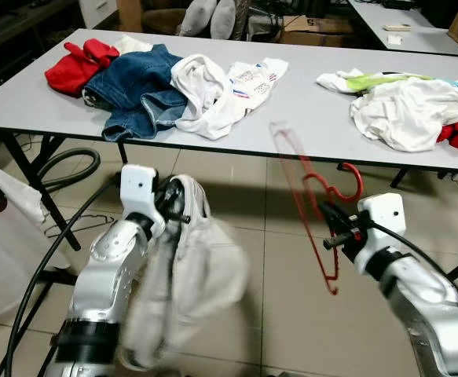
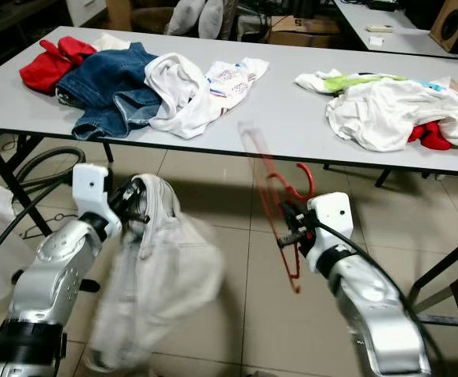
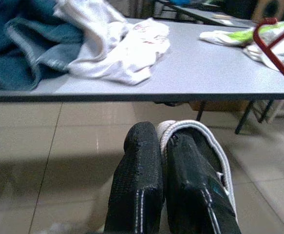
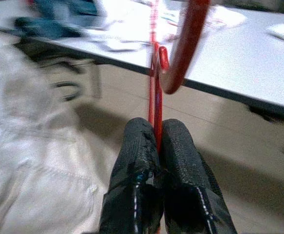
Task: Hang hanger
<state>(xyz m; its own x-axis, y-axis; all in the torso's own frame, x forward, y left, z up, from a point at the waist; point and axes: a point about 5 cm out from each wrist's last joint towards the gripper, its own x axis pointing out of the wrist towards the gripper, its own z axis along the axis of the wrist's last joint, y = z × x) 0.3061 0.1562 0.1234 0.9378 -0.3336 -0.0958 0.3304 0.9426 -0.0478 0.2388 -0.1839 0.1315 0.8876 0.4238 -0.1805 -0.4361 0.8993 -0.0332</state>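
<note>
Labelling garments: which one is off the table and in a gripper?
The pale grey garment, hanging from the left gripper above the floor. The jeans and the other clothes lie on the table.

The desk (image 1: pixel 307 118) stands ahead, above the floor (image 1: pixel 283 314). One clothes pile (image 1: pixel 166 86) lies on its left part, another pile (image 1: pixel 409 106) on its right. In front of the desk, the left tool (image 1: pixel 174 206) holds a garment (image 1: pixel 185 290) at left; the right tool (image 1: pixel 335 228) clamps a hanger (image 1: pixel 319 206) at right, which seems tilted, though blurred.
</note>
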